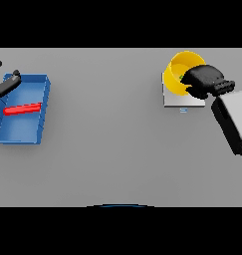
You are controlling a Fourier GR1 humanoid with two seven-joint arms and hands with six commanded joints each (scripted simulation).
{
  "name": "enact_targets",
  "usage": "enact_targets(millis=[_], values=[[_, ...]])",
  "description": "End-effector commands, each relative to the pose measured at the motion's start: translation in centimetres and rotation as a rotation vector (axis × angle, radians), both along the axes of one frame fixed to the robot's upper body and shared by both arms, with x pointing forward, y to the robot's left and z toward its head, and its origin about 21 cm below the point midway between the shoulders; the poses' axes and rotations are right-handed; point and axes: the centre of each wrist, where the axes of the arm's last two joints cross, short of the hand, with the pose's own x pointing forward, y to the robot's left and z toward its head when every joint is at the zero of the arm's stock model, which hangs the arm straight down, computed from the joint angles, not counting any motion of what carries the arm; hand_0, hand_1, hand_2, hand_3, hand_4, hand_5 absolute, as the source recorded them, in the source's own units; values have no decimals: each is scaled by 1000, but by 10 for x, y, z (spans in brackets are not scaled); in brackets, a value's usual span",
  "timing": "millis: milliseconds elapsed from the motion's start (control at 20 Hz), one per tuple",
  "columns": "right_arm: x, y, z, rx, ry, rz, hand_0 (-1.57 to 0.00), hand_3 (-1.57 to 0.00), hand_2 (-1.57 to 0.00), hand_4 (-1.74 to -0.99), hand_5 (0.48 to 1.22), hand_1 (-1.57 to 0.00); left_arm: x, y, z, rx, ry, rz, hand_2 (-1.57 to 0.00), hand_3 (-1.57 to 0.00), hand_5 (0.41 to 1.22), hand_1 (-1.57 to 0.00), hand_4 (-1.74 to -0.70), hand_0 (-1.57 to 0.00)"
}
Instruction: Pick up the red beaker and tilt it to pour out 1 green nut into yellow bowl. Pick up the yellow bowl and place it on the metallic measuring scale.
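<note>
The yellow bowl [180,74] is seen on the scale [178,101], its rim pinched by the curled right hand [203,79]; it is judged light, stiff and smooth, best held at the rim; the left hand [7,83], fingers relaxed, is beside the blue tray [43,107].

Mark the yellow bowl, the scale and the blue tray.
yellow bowl [175,78]: head view, outer wall left of the robot hand.
scale [180,102]: head view, front edge of platform.
blue tray [23,123]: head view, bare floor.
</note>
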Motion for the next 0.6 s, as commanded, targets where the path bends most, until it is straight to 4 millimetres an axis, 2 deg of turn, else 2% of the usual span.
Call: enact_targets(millis=[0,350,400,450,500,550], values=[[0,-1,-2,2,6,-5,-1571,-1361,-1390,-1741,1221,-1571,1,1,-2,-2,9,1,1,1,807,1,-859,1],[1,-6,-15,0,42,-26,-1571,-1448,-1374,-1741,1221,-1571,1,3,-2,1,9,3,1,1,783,1,-844,1],[1,-5,-16,-2,43,-29,-1571,-1376,-1404,-1741,1221,-1571,-1,4,0,0,7,2,1,1,780,1,-842,1],[1,-5,-16,1,43,-29,-1565,-1249,-1437,-1741,1221,-1496,-1,3,0,0,9,0,1,1,779,1,-838,1],[0,-6,-17,6,48,-32,-1558,-1110,-1343,-1682,1221,-1428,-1,2,-3,-3,17,-3,1,1,775,1,-836,1],[0,-6,-16,11,51,-37,-1471,-959,-1178,-1632,1145,-1285,-3,3,-3,-6,16,-7,1,1,773,1,-837,1]])
